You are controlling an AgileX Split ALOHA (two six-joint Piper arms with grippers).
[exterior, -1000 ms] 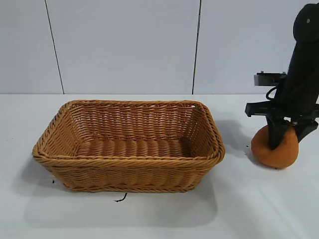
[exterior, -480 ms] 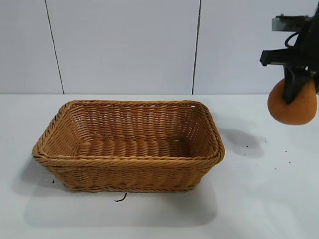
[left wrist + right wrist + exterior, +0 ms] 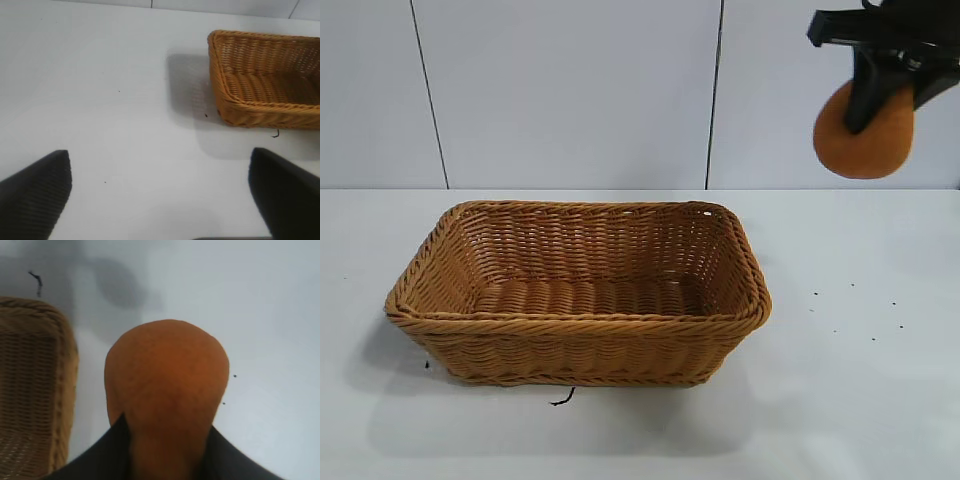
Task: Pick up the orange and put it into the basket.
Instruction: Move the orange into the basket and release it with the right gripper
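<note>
My right gripper (image 3: 876,98) is shut on the orange (image 3: 870,140), a matte brownish-orange lump, and holds it high in the air at the upper right, to the right of the basket (image 3: 420,280). In the right wrist view the orange (image 3: 167,385) fills the middle between the dark fingers (image 3: 100,455), with the basket's rim (image 3: 67,370) off to one side below. The tan woven basket stands on the white table and has nothing in it. My left gripper (image 3: 160,195) is open over bare table, out of the exterior view; the basket's corner (image 3: 215,75) lies ahead of it.
The white table (image 3: 860,400) carries small dark specks (image 3: 850,310) where the orange lay, right of the basket. A short dark thread (image 3: 563,398) lies at the basket's front edge. A pale panelled wall (image 3: 570,90) stands behind.
My right gripper has lifted the orange from the table to well above the basket's rim height, and over the last half second has shifted it slightly left toward the basket.
</note>
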